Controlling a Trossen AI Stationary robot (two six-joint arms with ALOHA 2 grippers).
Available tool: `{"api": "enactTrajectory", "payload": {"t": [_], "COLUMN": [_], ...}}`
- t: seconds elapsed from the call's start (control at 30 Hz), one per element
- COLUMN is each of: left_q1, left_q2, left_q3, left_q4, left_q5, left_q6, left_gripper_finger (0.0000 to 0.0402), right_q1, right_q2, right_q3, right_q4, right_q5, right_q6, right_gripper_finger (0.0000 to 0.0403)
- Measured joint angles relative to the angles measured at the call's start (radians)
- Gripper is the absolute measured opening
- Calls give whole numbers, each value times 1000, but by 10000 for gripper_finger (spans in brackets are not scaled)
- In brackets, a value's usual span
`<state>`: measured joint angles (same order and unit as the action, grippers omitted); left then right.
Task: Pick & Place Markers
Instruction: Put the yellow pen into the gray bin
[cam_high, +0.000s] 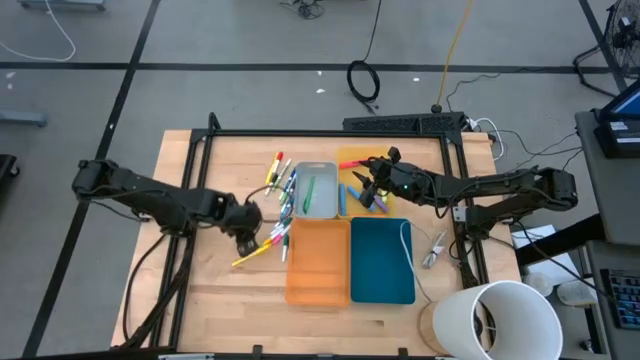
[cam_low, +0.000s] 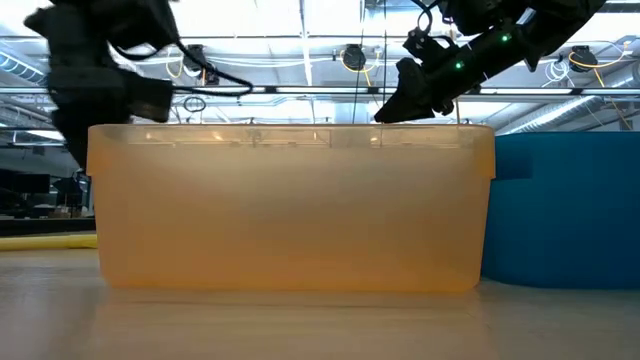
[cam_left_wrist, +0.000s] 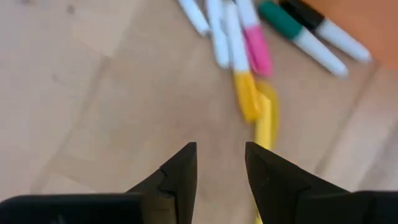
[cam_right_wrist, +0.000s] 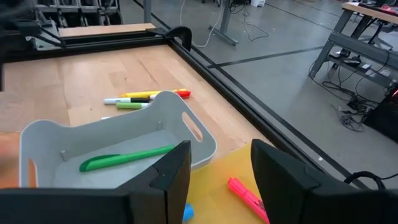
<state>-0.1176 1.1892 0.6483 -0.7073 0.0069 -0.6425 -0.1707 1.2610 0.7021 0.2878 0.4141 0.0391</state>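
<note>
Several markers (cam_high: 285, 190) lie scattered on the wooden table left of a grey tray (cam_high: 318, 205), which holds one green marker (cam_right_wrist: 124, 158). More markers (cam_left_wrist: 249, 93), yellow, pink, green and white, lie on the wood just ahead of my left gripper (cam_left_wrist: 221, 168). It points down, open, with nothing between its fingers, left of the orange tray (cam_high: 318, 262). My right gripper (cam_high: 364, 186) hangs open and bare over a yellow tray (cam_right_wrist: 224, 171) bearing a pink marker (cam_right_wrist: 245, 196). Blue markers (cam_high: 372, 203) lie beside it.
A blue tray (cam_high: 382, 262) with a white cord (cam_high: 406, 245) across it sits right of the orange tray. A white bucket (cam_high: 500, 320) stands at the near right corner. Black frame rails (cam_high: 330, 132) run along the table's far and side edges.
</note>
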Motion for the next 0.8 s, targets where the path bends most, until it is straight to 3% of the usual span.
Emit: {"api": "enactTrajectory", "payload": {"t": [0.17,0.33,0.8], "left_q1": [-149,-250,-340], "left_q2": [9,50,213], "left_q3": [0,0,0], "left_q4": [27,36,114], "left_q5": [-28,-121,-147], "left_q6": [-48,-72,-97], "left_gripper_finger": [141,141,141], "right_q1": [0,0,0], "right_q2": [0,0,0], "right_q3": [0,0,0], "right_q4": [0,0,0], "right_q5": [0,0,0], "right_q6": [2,2,2], "right_gripper_finger": [155,155,155]}}
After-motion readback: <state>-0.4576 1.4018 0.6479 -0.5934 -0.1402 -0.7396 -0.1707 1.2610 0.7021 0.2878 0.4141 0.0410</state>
